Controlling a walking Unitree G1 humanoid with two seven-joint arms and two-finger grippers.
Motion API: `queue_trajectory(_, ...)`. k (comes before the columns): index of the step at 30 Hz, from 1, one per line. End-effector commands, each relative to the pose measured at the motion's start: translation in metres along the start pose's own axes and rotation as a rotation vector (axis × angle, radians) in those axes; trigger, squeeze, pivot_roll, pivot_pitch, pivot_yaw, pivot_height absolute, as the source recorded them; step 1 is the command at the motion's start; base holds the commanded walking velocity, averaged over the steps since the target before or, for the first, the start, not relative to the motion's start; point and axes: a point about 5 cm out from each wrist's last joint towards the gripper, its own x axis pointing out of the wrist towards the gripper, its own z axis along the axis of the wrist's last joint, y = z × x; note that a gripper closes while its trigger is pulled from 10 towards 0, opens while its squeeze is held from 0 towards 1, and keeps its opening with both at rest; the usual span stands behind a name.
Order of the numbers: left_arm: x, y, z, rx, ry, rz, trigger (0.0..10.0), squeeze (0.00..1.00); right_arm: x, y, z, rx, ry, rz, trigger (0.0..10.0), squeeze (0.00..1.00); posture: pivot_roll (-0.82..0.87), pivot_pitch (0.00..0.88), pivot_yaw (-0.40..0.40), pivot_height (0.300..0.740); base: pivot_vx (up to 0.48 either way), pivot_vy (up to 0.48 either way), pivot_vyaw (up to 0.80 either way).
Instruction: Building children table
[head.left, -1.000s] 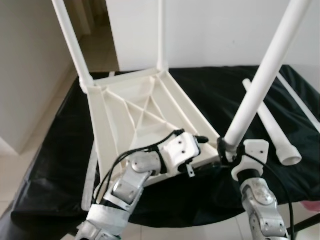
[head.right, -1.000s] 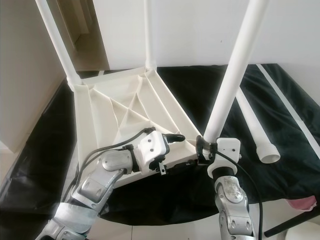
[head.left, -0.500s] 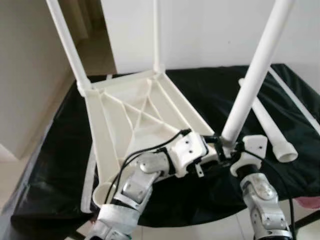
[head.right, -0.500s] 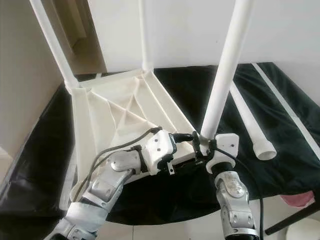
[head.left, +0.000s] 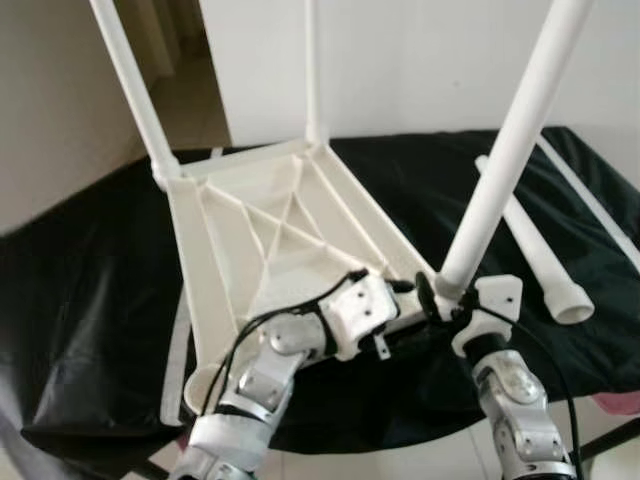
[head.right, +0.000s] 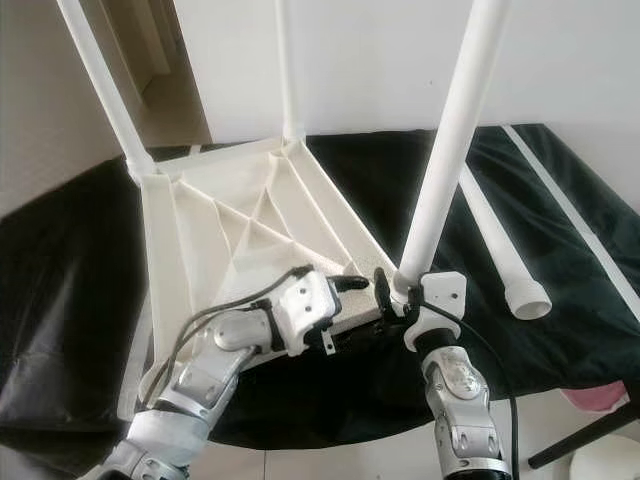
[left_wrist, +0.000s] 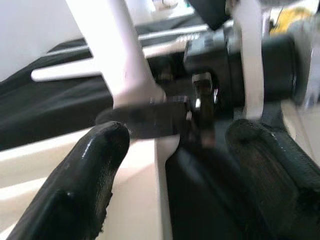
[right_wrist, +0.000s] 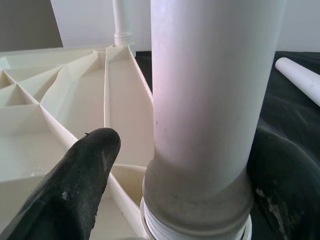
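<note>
Since 1 second ago, your left gripper (head.right: 358, 284) has sunk a little at the upturned tabletop's near right corner, and the leg (head.right: 447, 150) between your right gripper's fingers has come in over that same corner socket. Your right gripper's fingers (right_wrist: 75, 190) stand open around the leg just above its threaded base, the pole leaning up and to the right. Your left gripper's fingers (left_wrist: 80, 185) stand apart, straddling the tabletop's corner edge. 2 legs already stand in the far corners; a spare leg (head.right: 505, 265) lies on the black cloth (head.right: 60, 280), right of the tabletop.
</note>
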Motion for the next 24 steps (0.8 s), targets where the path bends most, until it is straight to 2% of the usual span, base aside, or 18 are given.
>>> queue_trajectory(1,-0.005,0.009,-0.005,-0.002,0.026,0.258,10.0,0.00,0.001,0.002,-0.005,0.008,0.023,0.036,10.0,0.00,-0.08,0.039,0.020,0.740,0.000,0.000,0.00)
queue_trajectory(5,-0.007,0.007,-0.003,-0.024,0.017,0.201,10.0,0.00,0.003,-0.003,-0.003,0.015,0.017,0.050,10.0,0.00,-0.08,0.044,0.019,0.740,0.000,0.000,0.00)
queue_trajectory(8,-0.012,0.003,-0.002,-0.089,-0.016,0.133,10.0,0.00,0.007,-0.011,0.000,0.001,0.010,0.081,10.0,0.00,-0.07,0.048,0.021,0.740,0.000,0.000,0.00)
queue_trajectory(12,-0.013,0.006,-0.003,-0.070,-0.011,0.153,10.0,0.00,0.011,-0.013,-0.001,-0.013,0.024,0.139,10.0,0.00,-0.07,0.047,0.021,0.740,0.000,0.000,0.00)
queue_trajectory(16,-0.013,0.005,-0.002,-0.088,-0.021,0.135,10.0,0.00,0.014,-0.009,-0.004,-0.029,0.042,0.216,10.0,0.00,-0.07,0.047,0.021,0.740,0.000,0.000,0.00)
queue_trajectory(20,-0.011,0.006,-0.002,-0.071,-0.006,0.128,10.0,0.00,0.020,-0.001,-0.005,-0.038,0.058,0.291,10.0,0.00,-0.06,0.044,0.023,0.740,0.000,0.000,0.00)
queue_trajectory(24,-0.009,0.007,0.001,-0.071,-0.010,0.125,10.0,0.00,0.017,0.008,-0.008,-0.032,0.071,0.348,10.0,0.00,-0.06,0.041,0.018,0.740,0.000,0.000,0.00)
